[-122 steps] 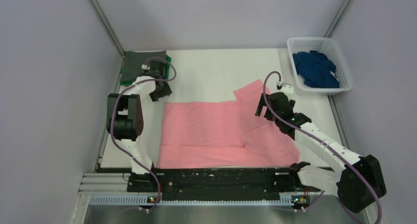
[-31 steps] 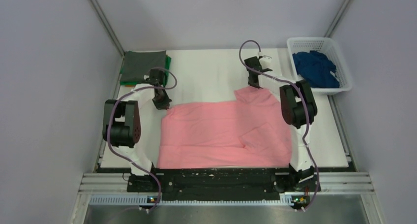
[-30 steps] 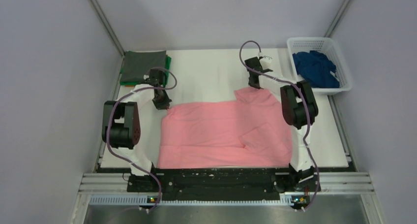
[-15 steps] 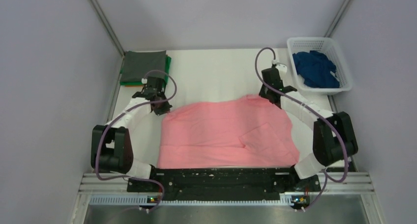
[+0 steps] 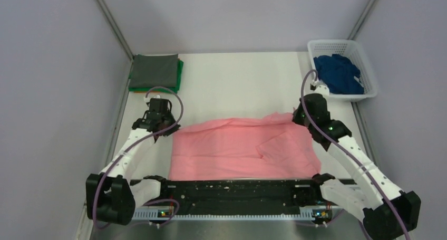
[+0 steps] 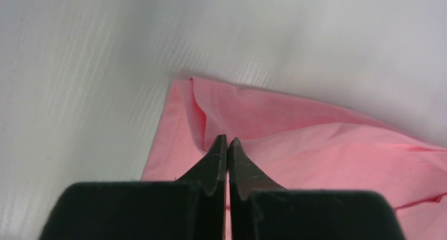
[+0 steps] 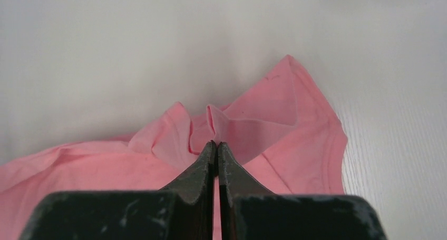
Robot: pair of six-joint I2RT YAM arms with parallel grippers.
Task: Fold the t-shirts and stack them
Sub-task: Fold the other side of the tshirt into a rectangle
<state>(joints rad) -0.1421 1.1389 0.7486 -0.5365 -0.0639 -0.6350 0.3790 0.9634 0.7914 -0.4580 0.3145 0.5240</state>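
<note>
The salmon-pink t-shirt (image 5: 237,147) lies spread on the white table in front of the arm bases, its far edge lifted and bunched. My left gripper (image 5: 169,129) is shut on the shirt's far-left corner. In the left wrist view the cloth (image 6: 316,145) is pinched at the closed tips of that gripper (image 6: 227,141). My right gripper (image 5: 297,117) is shut on the far-right corner. The right wrist view shows a fold of pink cloth (image 7: 253,118) caught between the tips of the right gripper (image 7: 216,144). A sleeve lies folded across the shirt's right half.
A folded grey t-shirt (image 5: 154,69) tops a stack at the far-left corner, with a green edge (image 5: 181,74) showing under it. The white lattice basket (image 5: 337,42) at the far right holds a crumpled dark blue t-shirt (image 5: 340,74). Grey walls enclose the table.
The left gripper has drawn back toward the near edge and the right one has risen, with the pink shirt's far corners. The far edge has risen and come nearer.
</note>
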